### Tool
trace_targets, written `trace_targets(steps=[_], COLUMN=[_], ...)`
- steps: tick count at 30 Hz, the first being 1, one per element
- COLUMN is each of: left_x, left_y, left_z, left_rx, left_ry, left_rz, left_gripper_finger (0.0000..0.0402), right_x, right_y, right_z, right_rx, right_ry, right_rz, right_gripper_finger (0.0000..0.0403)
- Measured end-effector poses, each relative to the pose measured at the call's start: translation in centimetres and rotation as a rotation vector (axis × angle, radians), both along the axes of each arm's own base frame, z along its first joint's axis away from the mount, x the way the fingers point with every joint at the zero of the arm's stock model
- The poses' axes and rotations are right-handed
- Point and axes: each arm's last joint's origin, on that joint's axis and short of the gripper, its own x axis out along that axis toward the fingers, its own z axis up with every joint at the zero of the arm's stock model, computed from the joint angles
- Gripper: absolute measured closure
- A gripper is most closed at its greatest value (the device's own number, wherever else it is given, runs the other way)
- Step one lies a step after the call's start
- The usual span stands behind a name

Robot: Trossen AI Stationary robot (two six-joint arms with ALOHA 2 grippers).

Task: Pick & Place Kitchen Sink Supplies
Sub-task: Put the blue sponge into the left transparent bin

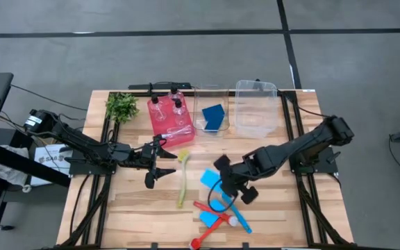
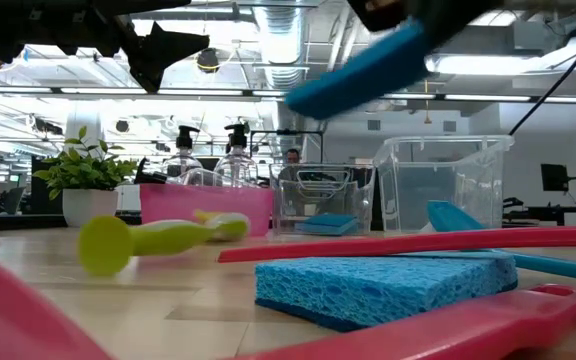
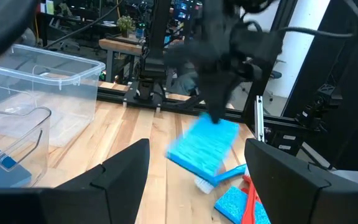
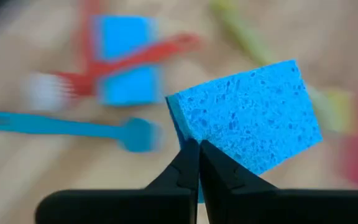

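Held sponge (image 4: 247,118): blue, pinched by one corner in the right hand (image 4: 199,149), hanging clear of the counter (image 1: 137,208) above its middle; a corner grip leaves the body free to drop into a bin.
Right hand: fingers pressed together on the sponge corner.
Binned sponge (image 1: 214,117): already in the narrow clear bin (image 1: 210,94), the likely sponge destination.
Loose sponges: one (image 1: 209,218) lies flat at the near edge under crossed brushes.
Brushes: red (image 1: 207,232) and blue (image 1: 236,214) ones lie tangled at the near edge; yellow-green one (image 1: 183,177) lies alone, nearer the left arm.
Pump bottles (image 1: 167,107): stowed in the red bin (image 1: 184,137).
Left hand (image 1: 160,165): spread, empty, hovering beside the yellow-green brush, apparently waiting.
Wide clear bin (image 1: 257,89): seemingly empty.
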Motion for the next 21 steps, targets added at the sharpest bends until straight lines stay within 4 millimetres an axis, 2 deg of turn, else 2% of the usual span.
trace_targets(steps=[4,8,15,21], left_x=[0.0,0.0,0.0,0.0], left_y=[0.0,0.0,0.0,0.0], left_z=[0.0,0.0,0.0,0.0], left_rx=[0.0,0.0,0.0,0.0], left_ry=[0.0,0.0,0.0,0.0], left_rz=[0.0,0.0,0.0,0.0], left_gripper_finger=[0.0135,0.0135,0.0135,0.0135], right_x=[0.8,2.0,2.6,2.1], right_y=[-1.8,-5.2,-13.7,-19.4], right_z=[1.0,1.4,1.3,1.5], right_rx=[-0.192,-0.3,-0.281,-0.121], right_ry=[-0.107,-0.172,-0.157,-0.191], right_rz=[-0.122,-0.298,-0.626,-0.733], right_gripper_finger=[0.0403,0.0403,0.0403,0.0403])
